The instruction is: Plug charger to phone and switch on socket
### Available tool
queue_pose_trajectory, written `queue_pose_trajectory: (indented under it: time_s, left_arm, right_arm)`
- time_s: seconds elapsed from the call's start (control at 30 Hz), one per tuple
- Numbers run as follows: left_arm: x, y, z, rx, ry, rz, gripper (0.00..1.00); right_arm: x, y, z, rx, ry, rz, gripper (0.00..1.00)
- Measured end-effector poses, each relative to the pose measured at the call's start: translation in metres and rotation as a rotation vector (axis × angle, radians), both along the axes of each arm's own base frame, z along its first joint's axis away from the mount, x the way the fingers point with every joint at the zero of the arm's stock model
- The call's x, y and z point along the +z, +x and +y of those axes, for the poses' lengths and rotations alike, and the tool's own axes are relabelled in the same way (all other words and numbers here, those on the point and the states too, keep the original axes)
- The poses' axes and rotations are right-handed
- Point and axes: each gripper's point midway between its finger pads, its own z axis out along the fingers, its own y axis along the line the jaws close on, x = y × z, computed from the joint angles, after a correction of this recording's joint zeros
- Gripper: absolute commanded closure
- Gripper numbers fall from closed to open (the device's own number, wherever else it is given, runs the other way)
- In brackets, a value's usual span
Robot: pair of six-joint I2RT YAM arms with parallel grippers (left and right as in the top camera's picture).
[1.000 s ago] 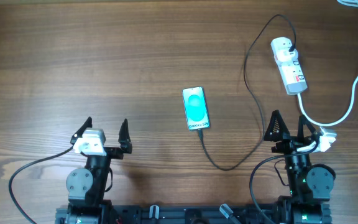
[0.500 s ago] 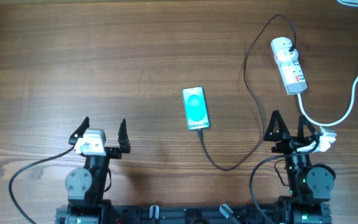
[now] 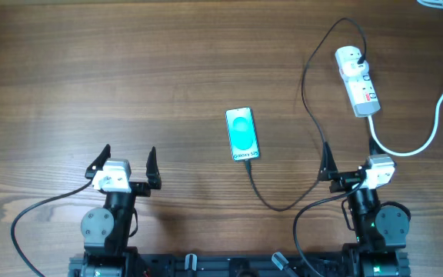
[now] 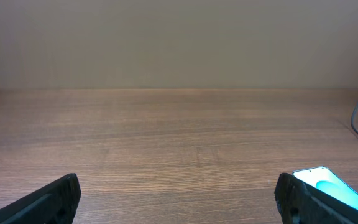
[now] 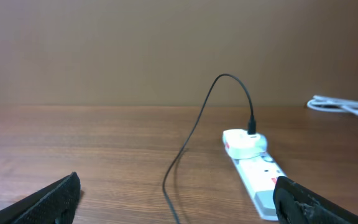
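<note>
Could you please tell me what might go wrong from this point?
1. The charger passes close by the right claw; moving out, the claw might snag it and drag the phone.
2. The socket seems to lie loose, so pressing on it could slide it away.

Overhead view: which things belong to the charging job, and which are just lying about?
Job:
- phone
- charger cable
- socket strip

Lying about:
- white cord trailing from the strip
- arms' own black cables at the near edge
</note>
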Motion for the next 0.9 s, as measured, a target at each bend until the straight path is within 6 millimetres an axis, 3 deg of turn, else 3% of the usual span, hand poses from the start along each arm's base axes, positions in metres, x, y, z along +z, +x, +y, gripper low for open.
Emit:
queue_pose_trajectory:
  time_s: [0.9]
  left_arm:
    - [0.0,0.0,0.0,0.0,0.0,0.0,0.0]
  right_arm:
    - [0.0,0.0,-0.0001,0.0,-0.009,-0.001,0.0]
